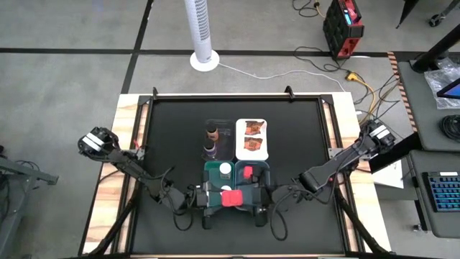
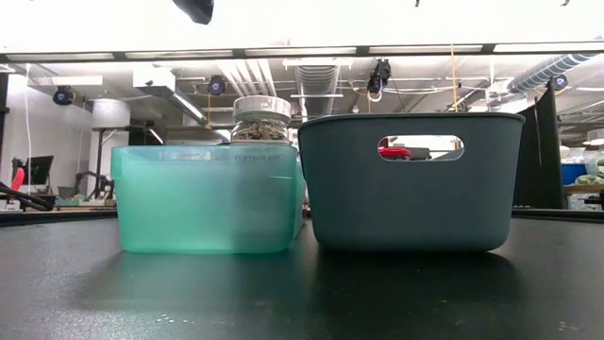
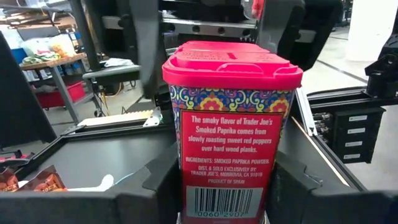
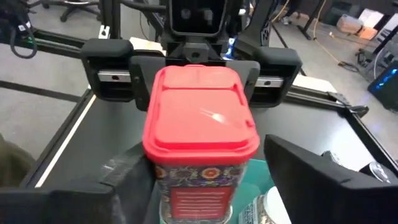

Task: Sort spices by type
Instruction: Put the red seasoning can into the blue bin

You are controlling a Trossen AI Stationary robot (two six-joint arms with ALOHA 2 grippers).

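A red box (image 1: pixel 231 198) with a red lid and patterned label stands upright in the air between my two grippers, over the near ends of the teal tray (image 1: pixel 213 175) and grey-blue tray (image 1: pixel 260 178). My left gripper (image 1: pixel 217 198) is shut on it. My right gripper (image 1: pixel 250 198) is open, a finger on either side of the box (image 4: pixel 200 134). A white-capped jar (image 1: pixel 226 170) stands in the teal tray, a second red box (image 1: pixel 248 173) in the grey-blue one. Two dark bottles (image 1: pixel 210 140) stand in the clear tray; two orange-red packets (image 1: pixel 253 137) lie in the white tray. My left gripper pinches the red box between its two fingers by two opposite side walls (image 3: pixel 186 186), below the lid. The fingers (image 3: pixel 158 186) come level from the table's left. The box is upright and lifted clear, its label face turned to the left wrist camera.
The four trays sit close together in the middle of the black mat (image 1: pixel 172 129). In the low view the teal tray (image 2: pixel 208 198) and grey-blue tray (image 2: pixel 411 184) stand side by side, the jar (image 2: pixel 261 118) rising above the teal rim. Bare mat lies left, right and near.
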